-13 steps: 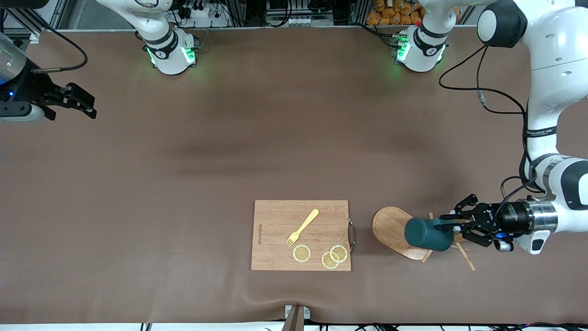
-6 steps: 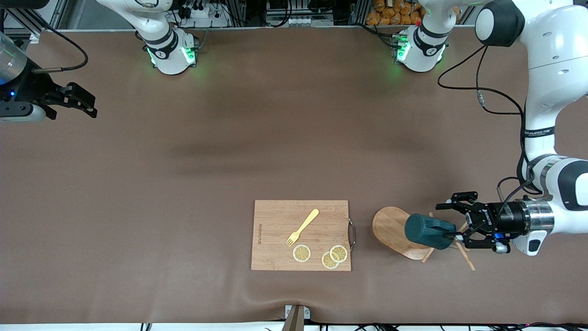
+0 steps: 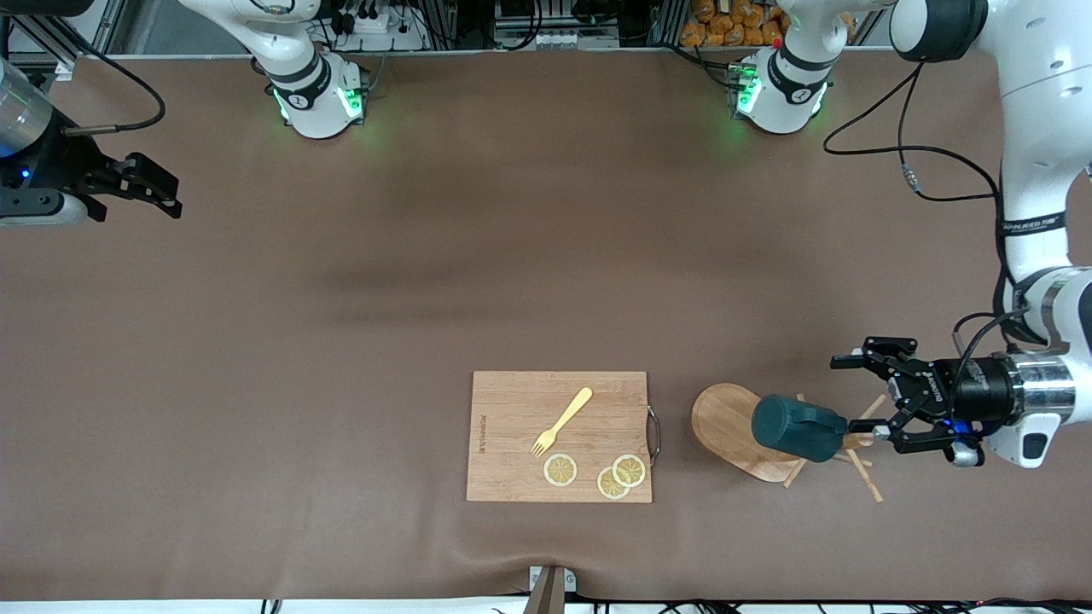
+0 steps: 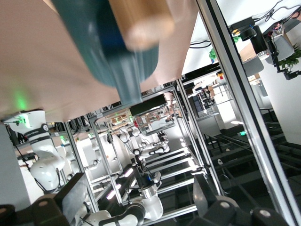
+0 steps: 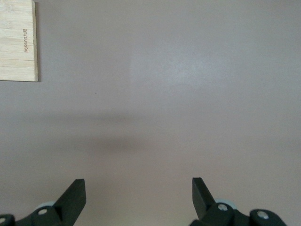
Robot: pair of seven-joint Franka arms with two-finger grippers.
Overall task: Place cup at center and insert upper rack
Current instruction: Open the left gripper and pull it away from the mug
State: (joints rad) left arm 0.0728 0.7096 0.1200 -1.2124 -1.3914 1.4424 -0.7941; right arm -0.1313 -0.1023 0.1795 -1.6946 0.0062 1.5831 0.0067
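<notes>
Here, the upper rack (image 3: pixel 738 431), a light wooden mug tree, is being seen standing upright on the brown table (image 3: pixel 341 341), its smooth oval base lying flat, on the side toward the cutting board (image 3: pixel 559 437). The cup (image 3: pixel 795 429), a ribbed dark teal cylinder, is being carried on one of the rack's upper pegs, and thin pegs are being shown sticking out past it. The left gripper (image 3: pixel 862 397) is being held just beside the pegged end of the rack, its black fingers spread apart and closed on nothing; whether a fingertip is touching a peg is hard to tell. The right gripper (image 3: pixel 162 194) is being kept waiting, fingers apart, well away from the rack at the right arm's end of the table. Near the rack, the rectangular board is being occupied by a yellow fork (image 3: pixel 561 421) and three lemon slices (image 3: pixel 629 470).
</notes>
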